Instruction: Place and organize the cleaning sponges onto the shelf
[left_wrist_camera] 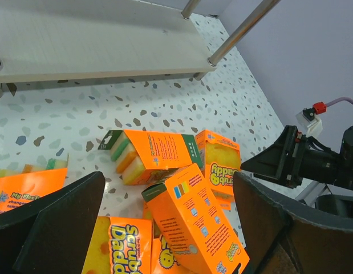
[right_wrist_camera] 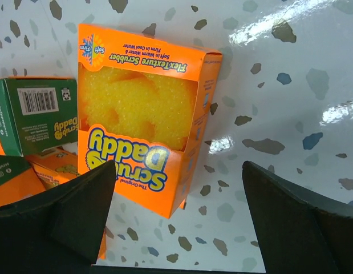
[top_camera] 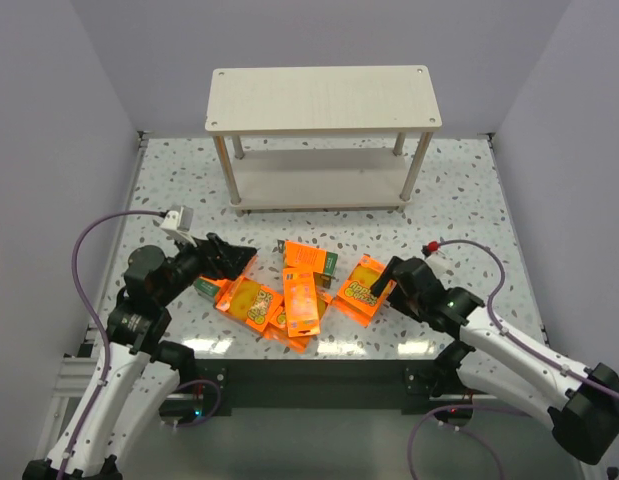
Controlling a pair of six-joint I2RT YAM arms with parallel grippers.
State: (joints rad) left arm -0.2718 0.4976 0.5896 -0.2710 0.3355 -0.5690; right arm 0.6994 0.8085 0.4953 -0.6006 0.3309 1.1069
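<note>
The shelf point(top_camera: 324, 100) stands at the back of the table, both boards bare; its lower board also shows in the left wrist view point(left_wrist_camera: 90, 40). Several orange sponge packs point(top_camera: 302, 298) lie in a loose heap near the front middle. My left gripper point(top_camera: 234, 262) is open and empty at the heap's left edge; in its own view point(left_wrist_camera: 169, 188) the jaws stand wide around a tilted pack point(left_wrist_camera: 196, 228). My right gripper point(top_camera: 389, 282) is open and empty at the heap's right edge. In its own view point(right_wrist_camera: 179, 171) the jaws stand wide over the near corner of a window-front pack point(right_wrist_camera: 142, 114).
The speckled table point(top_camera: 469, 210) has grey walls on three sides. The shelf's thin legs point(left_wrist_camera: 242, 31) stand behind the heap. A green-ended pack point(right_wrist_camera: 36, 114) lies left of the window-front pack. The right arm's gripper point(left_wrist_camera: 290, 162) shows in the left wrist view.
</note>
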